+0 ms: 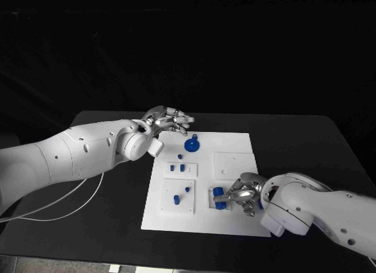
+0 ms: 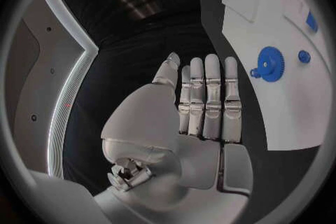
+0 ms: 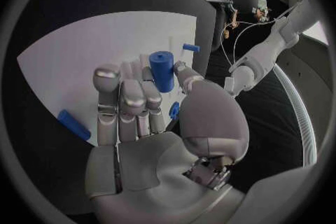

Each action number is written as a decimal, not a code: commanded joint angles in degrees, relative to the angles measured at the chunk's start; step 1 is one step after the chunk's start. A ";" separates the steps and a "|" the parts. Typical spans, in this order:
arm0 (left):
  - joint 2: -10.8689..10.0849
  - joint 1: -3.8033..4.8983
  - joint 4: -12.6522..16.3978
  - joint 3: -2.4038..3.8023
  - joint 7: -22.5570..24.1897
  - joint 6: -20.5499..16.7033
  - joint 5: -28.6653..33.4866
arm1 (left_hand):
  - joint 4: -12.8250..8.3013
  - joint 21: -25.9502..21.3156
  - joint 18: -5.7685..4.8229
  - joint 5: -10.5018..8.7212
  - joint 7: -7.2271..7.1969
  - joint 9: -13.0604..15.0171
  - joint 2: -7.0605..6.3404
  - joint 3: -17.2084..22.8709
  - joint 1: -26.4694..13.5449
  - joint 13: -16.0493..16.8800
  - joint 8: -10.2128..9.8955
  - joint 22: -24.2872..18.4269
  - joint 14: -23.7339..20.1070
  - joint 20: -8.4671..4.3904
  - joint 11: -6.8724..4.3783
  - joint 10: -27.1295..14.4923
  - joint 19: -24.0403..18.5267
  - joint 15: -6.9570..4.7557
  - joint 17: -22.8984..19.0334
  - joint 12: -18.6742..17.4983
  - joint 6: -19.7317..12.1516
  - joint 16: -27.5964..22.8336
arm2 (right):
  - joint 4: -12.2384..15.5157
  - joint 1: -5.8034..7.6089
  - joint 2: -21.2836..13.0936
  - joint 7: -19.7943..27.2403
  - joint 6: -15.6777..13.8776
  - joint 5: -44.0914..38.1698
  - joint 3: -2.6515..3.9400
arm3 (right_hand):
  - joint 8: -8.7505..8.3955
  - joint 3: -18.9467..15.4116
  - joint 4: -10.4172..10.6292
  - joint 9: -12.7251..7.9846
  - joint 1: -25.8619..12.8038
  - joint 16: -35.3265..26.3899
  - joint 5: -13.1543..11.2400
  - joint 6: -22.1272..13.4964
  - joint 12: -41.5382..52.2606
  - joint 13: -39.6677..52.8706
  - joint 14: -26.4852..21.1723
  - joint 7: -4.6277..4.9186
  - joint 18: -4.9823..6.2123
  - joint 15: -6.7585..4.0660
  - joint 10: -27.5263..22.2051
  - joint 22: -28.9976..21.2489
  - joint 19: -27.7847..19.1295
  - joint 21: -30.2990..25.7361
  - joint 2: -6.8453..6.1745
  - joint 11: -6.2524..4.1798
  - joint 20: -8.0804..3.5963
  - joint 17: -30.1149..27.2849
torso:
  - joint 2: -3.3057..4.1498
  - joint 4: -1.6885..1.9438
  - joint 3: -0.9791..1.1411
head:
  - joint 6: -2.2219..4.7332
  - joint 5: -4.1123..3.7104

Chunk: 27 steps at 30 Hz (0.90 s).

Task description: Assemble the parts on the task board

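Note:
The white task board (image 1: 237,145) lies in the middle of the black table. A blue gear (image 1: 191,145) sits near the board's far left corner, and small blue parts (image 1: 178,168) lie in raised white seats further in. My left hand (image 1: 167,122) hovers just off that far left corner, its fingers (image 2: 210,101) stretched out and holding nothing; the gear (image 2: 269,63) lies on the board a little way from them. My right hand (image 1: 241,196) is over the near part of the board and pinches a blue cylinder (image 3: 162,70) between thumb and fingers.
A flat blue bar (image 3: 73,124) lies on the board beside my right hand's fingers. A small blue peg (image 3: 190,47) stands beyond the cylinder. White cables (image 1: 57,202) trail over the table on the left. The table's right side is bare black surface (image 1: 319,148).

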 commanded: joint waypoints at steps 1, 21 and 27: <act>0.13 0.02 0.13 0.03 0.08 1.14 0.32 | -0.05 0.31 -0.85 0.33 0.15 -0.07 0.08 -0.33 0.40 -0.08 -0.25 -0.11 -0.52 0.04 0.11 -0.41 0.32 -0.07 -0.09 0.16 0.00 0.29 | -0.49 0.02 0.45 -1.09 1.73 -1.66 -0.06 | -0.04 -0.09 0.37 -0.07 0.12 -0.33 -0.36 -0.04 -0.19 -0.10 0.05 0.20 -0.61 -0.20 -0.59 4.33 3.00 -0.24 -0.64 -0.04 -0.20 -0.08 | 0.02 -0.01 0.05 | -0.09 0.12; -0.02 0.03 0.27 0.03 -0.43 1.68 0.07 | 0.04 0.43 -0.85 0.34 0.14 -0.06 0.15 -0.37 0.36 -0.10 -0.30 -0.24 -0.55 -0.01 0.11 -0.43 0.52 -0.07 -0.14 0.17 0.00 0.33 | -1.91 0.09 1.83 -1.19 2.10 -2.94 -0.44 | 0.00 -5.59 7.38 -0.23 -1.66 -1.35 -4.58 -1.25 -1.50 -0.90 0.01 0.43 -0.70 -0.21 -1.42 4.22 2.97 -1.21 -4.22 0.11 -0.35 -0.16 | 0.02 -0.02 0.07 | -0.25 0.47; -0.12 0.03 0.28 0.03 -0.48 1.64 0.06 | 0.09 0.43 -0.85 0.32 0.15 -0.04 0.14 -0.40 0.30 -0.09 -0.30 -0.23 -0.56 -0.01 0.12 -0.43 0.53 -0.07 -0.15 0.18 -0.02 0.34 | -1.52 0.09 1.51 -0.60 2.40 -2.95 -0.46 | -0.01 -9.82 11.56 -0.29 -0.70 -1.63 -4.52 -1.53 -1.68 -0.92 0.06 0.49 -0.69 -0.20 -1.47 4.24 3.00 -1.32 -4.55 0.14 -0.33 -0.03 | 0.02 -0.04 0.08 | -0.21 0.44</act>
